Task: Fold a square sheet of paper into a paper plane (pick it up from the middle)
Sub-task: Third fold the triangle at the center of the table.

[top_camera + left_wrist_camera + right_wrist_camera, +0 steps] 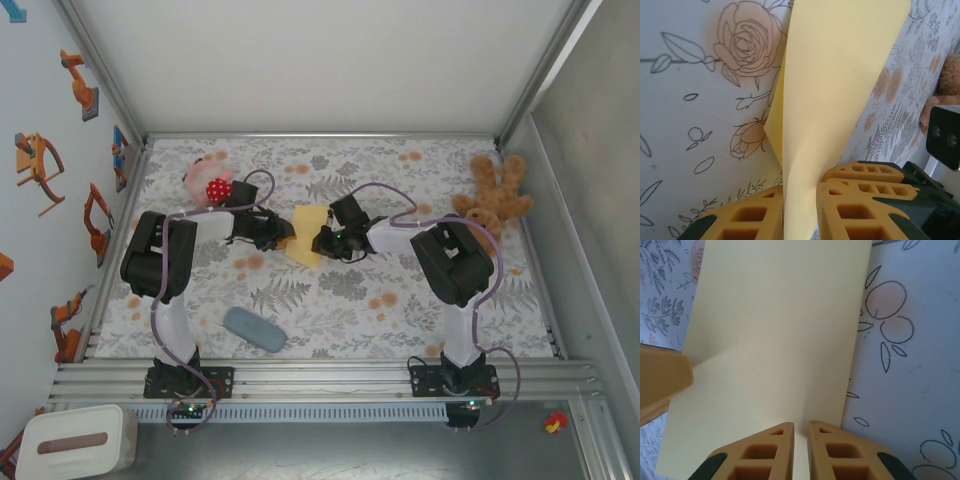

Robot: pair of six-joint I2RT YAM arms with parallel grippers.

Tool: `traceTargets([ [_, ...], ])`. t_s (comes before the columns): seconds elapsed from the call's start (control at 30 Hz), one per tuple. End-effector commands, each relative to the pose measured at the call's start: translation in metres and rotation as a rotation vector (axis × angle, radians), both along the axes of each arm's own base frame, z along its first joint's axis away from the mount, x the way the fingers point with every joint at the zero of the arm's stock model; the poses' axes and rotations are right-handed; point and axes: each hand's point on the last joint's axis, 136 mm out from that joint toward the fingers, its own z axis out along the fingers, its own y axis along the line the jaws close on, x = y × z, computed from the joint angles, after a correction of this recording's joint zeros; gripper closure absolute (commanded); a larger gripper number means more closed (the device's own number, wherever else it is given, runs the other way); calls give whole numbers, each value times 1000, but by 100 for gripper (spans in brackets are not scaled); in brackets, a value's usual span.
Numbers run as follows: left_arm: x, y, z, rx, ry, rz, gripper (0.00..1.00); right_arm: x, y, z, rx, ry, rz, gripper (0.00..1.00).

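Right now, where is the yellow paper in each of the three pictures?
Top external: yellow paper mid-table, between left gripper and right gripper.
Left wrist: yellow paper upright, centre, running up from the bottom edge.
Right wrist: yellow paper across centre and left.
Shared landmark: flowered table cover.

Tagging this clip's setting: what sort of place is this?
Probably a lab robot test cell: an aluminium-framed enclosure with white walls, a floral tablecloth as worktop, and toy props like the teddy bear.
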Motion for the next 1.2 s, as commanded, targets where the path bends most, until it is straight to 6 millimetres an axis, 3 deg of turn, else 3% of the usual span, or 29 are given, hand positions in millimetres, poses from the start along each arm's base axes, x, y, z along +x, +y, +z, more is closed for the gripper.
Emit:
traceTargets([
  [0.0, -4, 0, -2, 0, 16, -47, 79, -10, -18, -10, -76, 26, 8, 85],
  [0.17, -7, 1, -6, 7, 26, -53, 89, -8, -15, 1, -51, -12, 42, 84],
  [0.33, -9, 1, -7, -4, 39, -27, 97, -1, -9, 31, -19, -122, 111, 79],
  [0.6, -23, 3, -3, -34, 94, 64, 97, -2, -17, 73, 9, -352, 163, 56],
  [0.73, -31, -1, 5, -24, 105, 92, 97, -9, -23, 86, -19, -451, 206, 46],
  [0.9, -40, -6, 17, 11, 117, 134, 97, -21, -27, 101, -68, -641, 272, 43],
  [1.17, -44, -12, 26, 60, 135, 165, 97, -58, -9, 96, -112, -858, 520, 44],
])
